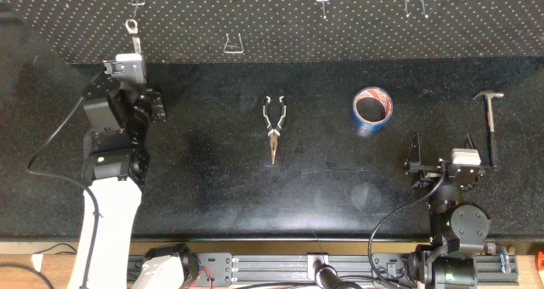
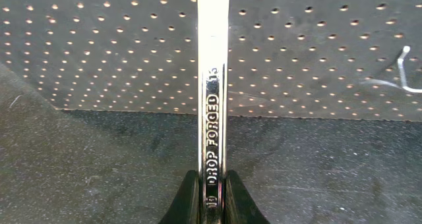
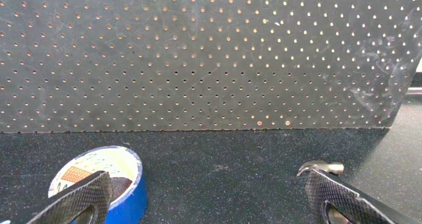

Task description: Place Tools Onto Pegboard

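**A:** Tool count?

**B:** Four, one of each. One wrench (image 2: 211, 85), one pair of pliers (image 1: 273, 123), one roll of blue tape (image 1: 372, 109), one hammer (image 1: 490, 123).

**A:** Where's the wrench?

**B:** In the left gripper (image 2: 211, 201), fingers clamped on the lower shank. It stands upright in front of the pegboard (image 1: 340, 25), ring end up, just below the leftmost hanger (image 1: 138, 2). Can't tell if it touches the hook.

**A:** The others?

**B:** All flat on the table (image 1: 204, 178) and well apart: pliers in the middle with the handles toward the board, tape to their right, hammer far right with its head toward the board.

**A:** Right gripper (image 1: 442, 149)?

**B:** Well above the table on the right side, jaws spread wide, holding nothing. The tape and the hammer head lie beyond it, one to each side.

**A:** Hangers?

**B:** Four wire ones on the board. One is a triangular loop set lower than the rest.

**A:** Surface, room?

**B:** Black gritty mat. Dark perforated board standing along the far edge. Rail and cables at the near edge, between the two arm bases.
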Controlling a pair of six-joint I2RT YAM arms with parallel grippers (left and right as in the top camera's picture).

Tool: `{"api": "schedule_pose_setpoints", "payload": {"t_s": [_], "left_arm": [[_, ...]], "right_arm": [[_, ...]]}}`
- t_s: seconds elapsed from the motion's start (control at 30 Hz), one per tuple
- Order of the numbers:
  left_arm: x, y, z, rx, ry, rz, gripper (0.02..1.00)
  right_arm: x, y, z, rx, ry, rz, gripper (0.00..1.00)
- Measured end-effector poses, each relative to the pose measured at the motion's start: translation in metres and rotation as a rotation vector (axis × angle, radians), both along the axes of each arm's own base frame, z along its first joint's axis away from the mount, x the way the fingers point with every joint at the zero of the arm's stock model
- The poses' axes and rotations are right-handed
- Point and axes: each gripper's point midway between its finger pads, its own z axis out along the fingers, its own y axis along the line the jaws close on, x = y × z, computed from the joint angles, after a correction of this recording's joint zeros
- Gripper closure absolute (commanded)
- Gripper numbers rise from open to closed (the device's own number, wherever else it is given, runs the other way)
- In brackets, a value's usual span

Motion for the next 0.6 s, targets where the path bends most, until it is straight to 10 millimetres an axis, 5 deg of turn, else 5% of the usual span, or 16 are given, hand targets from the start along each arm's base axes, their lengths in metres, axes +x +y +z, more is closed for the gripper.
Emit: {"api": "schedule_pose_setpoints", "payload": {"t_s": [0.6], "left_arm": [[0.012, 0.005, -0.007, -0.003, 0.006, 0.006, 0.991]], "right_arm": [[0.000, 0.000, 0.000, 0.000, 0.000, 0.000, 0.040]]}}
